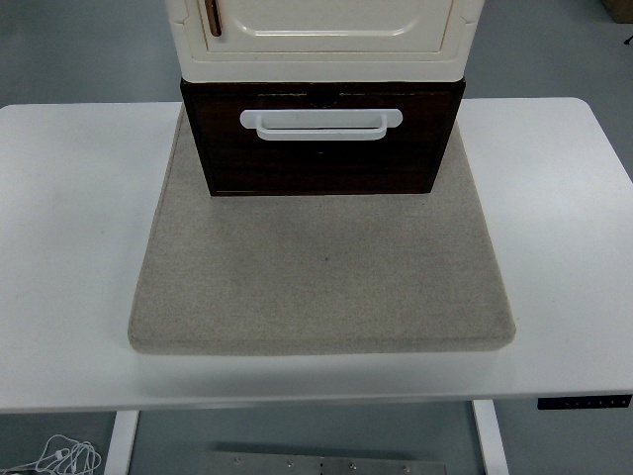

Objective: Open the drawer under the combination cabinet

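Cream cabinet (321,35) up top, dark brown drawer (321,158) beneath with a white handle (320,124), all on a speckled beige-grey mat (321,272) over a plain white worktop (69,247).

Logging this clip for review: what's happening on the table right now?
Nothing is being handled at this moment; neither robot hand is in view. A cream cabinet sits on a dark brown drawer with a white bar handle, all resting on a grey felt mat on the white table. The drawer looks shut, its front roughly flush under the cabinet, and nothing touches the handle.
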### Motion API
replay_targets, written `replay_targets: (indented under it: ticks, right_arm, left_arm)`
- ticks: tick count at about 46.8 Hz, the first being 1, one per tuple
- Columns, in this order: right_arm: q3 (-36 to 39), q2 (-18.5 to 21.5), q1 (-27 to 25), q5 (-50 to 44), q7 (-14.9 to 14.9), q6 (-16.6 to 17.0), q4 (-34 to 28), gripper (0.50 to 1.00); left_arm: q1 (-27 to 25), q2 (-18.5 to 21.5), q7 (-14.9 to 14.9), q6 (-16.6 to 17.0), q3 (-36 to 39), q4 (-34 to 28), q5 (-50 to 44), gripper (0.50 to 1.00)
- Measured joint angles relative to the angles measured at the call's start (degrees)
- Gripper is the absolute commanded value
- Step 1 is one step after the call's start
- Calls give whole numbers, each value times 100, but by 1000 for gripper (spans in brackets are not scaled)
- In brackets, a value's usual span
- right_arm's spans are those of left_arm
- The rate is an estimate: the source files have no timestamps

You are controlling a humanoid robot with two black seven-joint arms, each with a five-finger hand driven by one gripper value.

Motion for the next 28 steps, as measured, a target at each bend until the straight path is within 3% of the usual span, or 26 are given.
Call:
replay_targets:
  ticks: [14, 22, 28]
  right_arm:
    - [1, 0, 2, 0, 0, 2, 0, 926]
    - [0, 0, -2, 0, -1, 1, 0, 926]
    - [0, 0, -2, 0, 0, 1, 0, 926]
  left_arm:
    - [-1259, 262, -8, 4, 730, -1352, 690, 1000]
    - [-1448, 226, 38, 88, 786, -2184, 1350, 1000]
    - [-1715, 238, 208, 89, 1249, -2996, 1769, 1000]
